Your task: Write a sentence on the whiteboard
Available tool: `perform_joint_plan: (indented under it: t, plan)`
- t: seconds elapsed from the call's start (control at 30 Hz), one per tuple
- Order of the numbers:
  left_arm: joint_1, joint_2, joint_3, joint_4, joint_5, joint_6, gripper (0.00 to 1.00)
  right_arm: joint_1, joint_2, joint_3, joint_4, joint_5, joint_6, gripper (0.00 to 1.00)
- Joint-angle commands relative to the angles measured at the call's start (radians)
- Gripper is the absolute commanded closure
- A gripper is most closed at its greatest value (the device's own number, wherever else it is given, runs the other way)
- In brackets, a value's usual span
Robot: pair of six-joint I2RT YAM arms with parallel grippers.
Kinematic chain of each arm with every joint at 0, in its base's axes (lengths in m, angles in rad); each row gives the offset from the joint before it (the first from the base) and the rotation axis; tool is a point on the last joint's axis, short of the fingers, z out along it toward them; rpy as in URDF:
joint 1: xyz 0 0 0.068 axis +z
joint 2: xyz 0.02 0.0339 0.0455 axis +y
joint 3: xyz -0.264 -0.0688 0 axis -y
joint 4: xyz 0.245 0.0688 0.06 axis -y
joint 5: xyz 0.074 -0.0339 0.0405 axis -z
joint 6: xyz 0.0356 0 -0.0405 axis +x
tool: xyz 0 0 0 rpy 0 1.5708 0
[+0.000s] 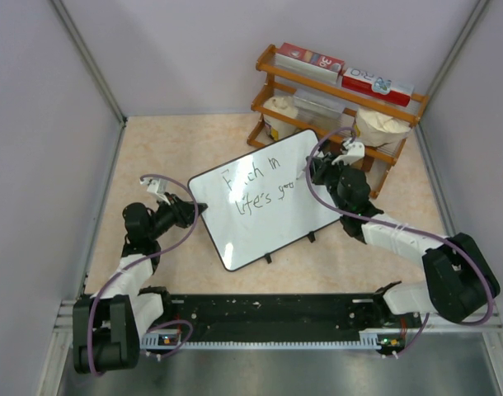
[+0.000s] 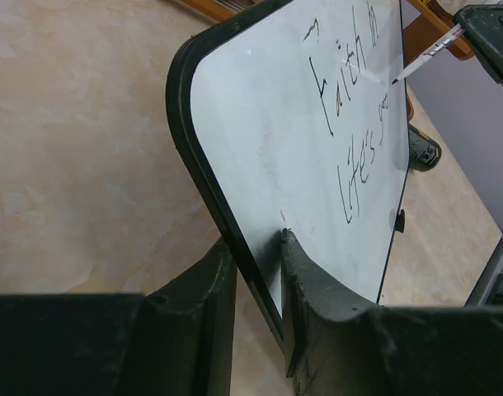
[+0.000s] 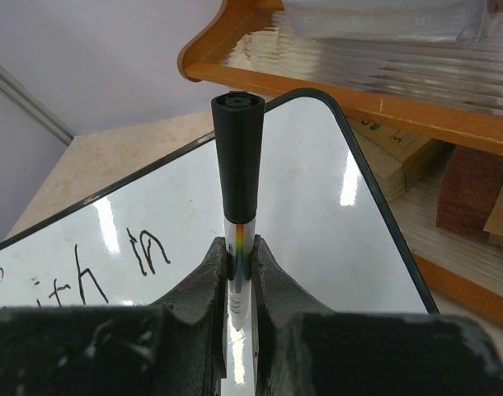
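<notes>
Inspecting progress: the whiteboard [image 1: 260,235] lies askew at mid-table, its far corner just beside the wooden rack [image 1: 338,82]. The left gripper [image 2: 256,247] pinches the board's left rim, steadying it. The right gripper [image 3: 237,257] is pressed together on a black-ended marker [image 3: 237,157], whose tip is at the end of the second line; contact cannot be confirmed. The sentence [image 1: 258,191] reads "Faith in / life's goo", and the last word appears unfinished. Judgement: task well advanced, closing letters outstanding.
</notes>
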Motion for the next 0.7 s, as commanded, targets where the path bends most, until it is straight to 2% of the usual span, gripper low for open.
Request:
perform_joint_plan:
  t: [0.0,0.3,0.67]
  plan:
    - [-0.005,0.016,0.004,-0.018,-0.025,0.081,1.00,-0.012,0.020,0.012,0.061,-0.011,-0.003,1.00]
    - [-0.003,0.016,0.004,-0.018,-0.025,0.081,1.00,-0.012,0.032,0.004,0.072,-0.050,0.004,1.00]
    - [-0.005,0.014,0.002,-0.019,-0.025,0.081,1.00,-0.012,0.032,-0.004,0.007,-0.063,0.018,1.00]
